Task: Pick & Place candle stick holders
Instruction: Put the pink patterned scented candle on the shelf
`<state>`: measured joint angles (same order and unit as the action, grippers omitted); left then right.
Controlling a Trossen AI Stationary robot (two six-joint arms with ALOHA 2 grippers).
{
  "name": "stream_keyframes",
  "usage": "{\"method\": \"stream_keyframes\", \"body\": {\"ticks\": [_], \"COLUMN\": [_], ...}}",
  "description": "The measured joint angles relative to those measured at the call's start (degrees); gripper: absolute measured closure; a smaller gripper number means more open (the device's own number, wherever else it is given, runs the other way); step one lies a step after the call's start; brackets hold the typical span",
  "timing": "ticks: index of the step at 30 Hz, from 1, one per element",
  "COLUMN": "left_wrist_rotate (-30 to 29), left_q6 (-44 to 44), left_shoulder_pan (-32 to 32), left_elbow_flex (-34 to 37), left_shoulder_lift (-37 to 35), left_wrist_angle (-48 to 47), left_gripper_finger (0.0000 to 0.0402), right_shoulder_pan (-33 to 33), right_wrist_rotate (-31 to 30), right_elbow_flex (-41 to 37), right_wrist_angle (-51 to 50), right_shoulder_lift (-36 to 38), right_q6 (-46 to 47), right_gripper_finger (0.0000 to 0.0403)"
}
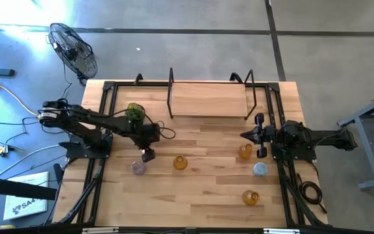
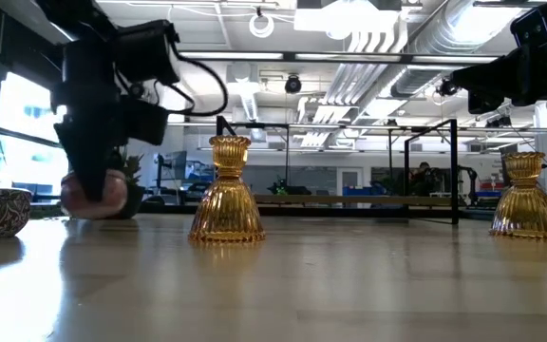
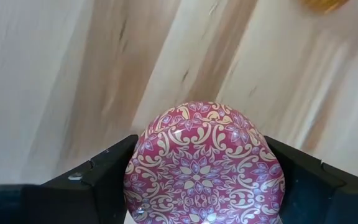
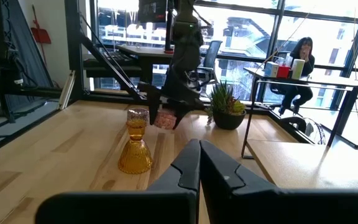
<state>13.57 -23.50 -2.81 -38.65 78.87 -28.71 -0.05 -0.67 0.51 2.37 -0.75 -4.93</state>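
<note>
Pale wooden plank tabletop, black frame rails along both sides, grey floor around. Left gripper low over the table's left-centre, fingers clamped either side of a squat pink glass holder with white floral pattern, grasping it. Second squat pink holder on the wood just near of that gripper. Amber ribbed glass holder with narrow neck just right of it, upright, apart. Green leafy plant ball beside the left arm, farther back. Black wire rack with wooden shelf at the far edge, centre. Right gripper at the right side, clenched on nothing, idle. Second amber holder just near of its tip. Light blue squat holder a little nearer. Third amber holder toward the near right. Black floor fan off the far left corner. Seated person at a desk beyond the table.
</note>
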Motion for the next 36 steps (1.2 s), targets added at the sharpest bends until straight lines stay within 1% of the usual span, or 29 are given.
{"method": "stream_keyframes", "body": {"ticks": [3,8,12,15,18,21,24,27,29,33,36], "left_wrist_rotate": [1.71,6.78,14.46,20.01,23.70,24.70,24.55,22.82,19.70,12.67,8.67], "left_q6": [2.04,3.97,4.90,5.08,6.02,8.13,11.60,17.15,21.36,26.91,28.96], "left_shoulder_pan": [-2.05,-6.64,-9.44,-10.14,-10.49,-11.42,-13.20,-15.35,-16.78,-18.94,-20.55], "left_elbow_flex": [-0.02,-0.02,-0.02,-0.14,-2.19,-7.10,-13.88,-23.03,-29.75,-43.02,-52.68], "left_shoulder_lift": [0.00,0.00,0.00,0.00,0.00,0.18,1.26,3.39,5.35,11.42,16.74], "left_wrist_angle": [3.48,9.07,15.73,22.88,28.60,29.55,25.34,15.64,5.90,-9.78,-18.52], "left_gripper_finger": [0.0106,0.0107,0.0107,0.0107,0.0107,0.0107,0.0107,0.0107,0.0107,0.0107,0.0107], "right_shoulder_pan": [0.00,-0.02,-0.01,-0.01,-0.02,0.00,-0.02,0.00,0.00,0.00,0.00], "right_wrist_rotate": [0.00,-0.02,-0.02,-0.02,-0.01,-0.02,-0.02,0.00,-0.02,-0.01,-0.02], "right_elbow_flex": [-0.02,-0.02,-0.01,-0.01,-0.01,-0.02,0.00,0.00,-0.02,-0.02,-0.01], "right_wrist_angle": [0.00,0.00,0.00,0.00,0.00,0.00,0.00,0.00,0.00,0.00,0.00], "right_shoulder_lift": [0.02,0.02,0.01,0.02,0.01,0.02,0.02,0.00,0.02,0.01,0.02], "right_q6": [0.00,0.00,0.00,0.00,0.00,0.00,0.00,0.00,0.00,0.00,0.00], "right_gripper_finger": [0.0402,0.0402,0.0402,0.0402,0.0402,0.0402,0.0402,0.0402,0.0402,0.0402,0.0402]}}
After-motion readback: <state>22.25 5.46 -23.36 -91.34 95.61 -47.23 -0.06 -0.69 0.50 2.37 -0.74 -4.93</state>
